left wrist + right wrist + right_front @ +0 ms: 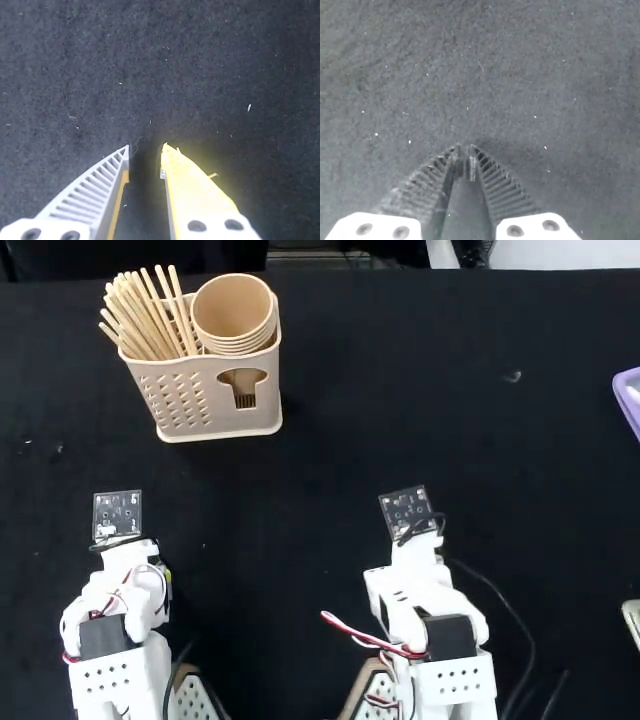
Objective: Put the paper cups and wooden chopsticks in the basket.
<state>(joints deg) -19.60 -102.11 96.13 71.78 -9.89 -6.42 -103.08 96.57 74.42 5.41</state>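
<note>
Basket upper left of high view; wooden chopsticks in its left part, paper cups stacked in its right part.
Left wrist view: left gripper open a crack, holding nothing, over black table.
Right wrist view: right gripper tips touching, empty.
Job looks done; best stay back, don't bump basket.

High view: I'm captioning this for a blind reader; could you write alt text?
A beige basket at the black table's far left holds wooden chopsticks and stacked paper cups. Two white robot arms sit folded at the near edge.
</note>
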